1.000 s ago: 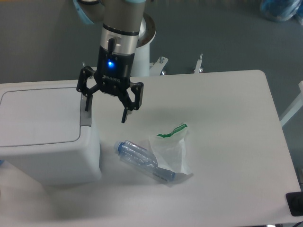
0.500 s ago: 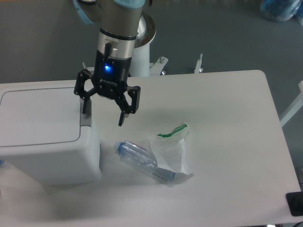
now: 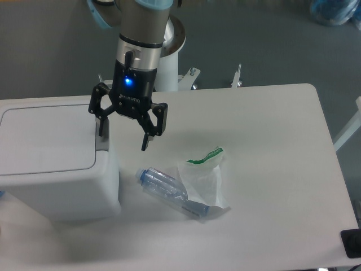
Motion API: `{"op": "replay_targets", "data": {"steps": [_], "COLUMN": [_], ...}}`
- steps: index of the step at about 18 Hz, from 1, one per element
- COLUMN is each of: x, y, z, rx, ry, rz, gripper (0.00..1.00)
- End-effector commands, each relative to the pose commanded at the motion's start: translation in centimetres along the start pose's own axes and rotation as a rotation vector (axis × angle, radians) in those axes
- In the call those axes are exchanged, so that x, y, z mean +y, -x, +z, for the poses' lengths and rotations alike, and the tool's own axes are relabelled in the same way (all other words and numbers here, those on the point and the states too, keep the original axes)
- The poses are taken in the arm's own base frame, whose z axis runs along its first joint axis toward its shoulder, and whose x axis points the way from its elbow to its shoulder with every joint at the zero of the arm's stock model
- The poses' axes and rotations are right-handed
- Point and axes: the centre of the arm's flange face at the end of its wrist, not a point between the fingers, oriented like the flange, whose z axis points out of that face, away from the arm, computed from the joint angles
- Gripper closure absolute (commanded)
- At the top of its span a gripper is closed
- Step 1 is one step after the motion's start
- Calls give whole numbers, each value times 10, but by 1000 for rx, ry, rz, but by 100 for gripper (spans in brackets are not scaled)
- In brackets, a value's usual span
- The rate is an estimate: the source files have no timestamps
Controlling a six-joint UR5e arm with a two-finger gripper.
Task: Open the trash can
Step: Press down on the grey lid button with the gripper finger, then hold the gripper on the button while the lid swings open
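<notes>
The trash can (image 3: 56,180) is a large white boxy bin at the left of the table, with its flat lid (image 3: 45,138) down. Its grey push tab (image 3: 102,141) sits at the lid's right edge. My gripper (image 3: 124,136) is open and empty, pointing down. Its left finger (image 3: 102,125) hangs just above the grey tab, and its right finger (image 3: 146,138) hangs over the table to the right of the bin.
A clear plastic bottle (image 3: 166,191) lies on the white table (image 3: 271,169) right of the bin. A clear plastic bag with a green strip (image 3: 204,172) partly covers it. The robot's white pedestal (image 3: 172,56) stands behind the table.
My gripper has shifted slightly left and toward the bin's tab since a second ago. It has held still over the last half second. The lid stays down.
</notes>
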Motion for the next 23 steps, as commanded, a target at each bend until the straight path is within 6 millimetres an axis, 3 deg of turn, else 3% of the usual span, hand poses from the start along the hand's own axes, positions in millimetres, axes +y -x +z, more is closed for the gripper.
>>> {"op": "replay_targets", "data": {"steps": [18, 20, 23], "x": [3, -3, -27], "y": [4, 4, 14], "z": [5, -2, -32], "rx": [-8, -16, -66], "ry": [15, 1, -69], "rz": [-2, 5, 30], "gripper": [0, 0, 0]}}
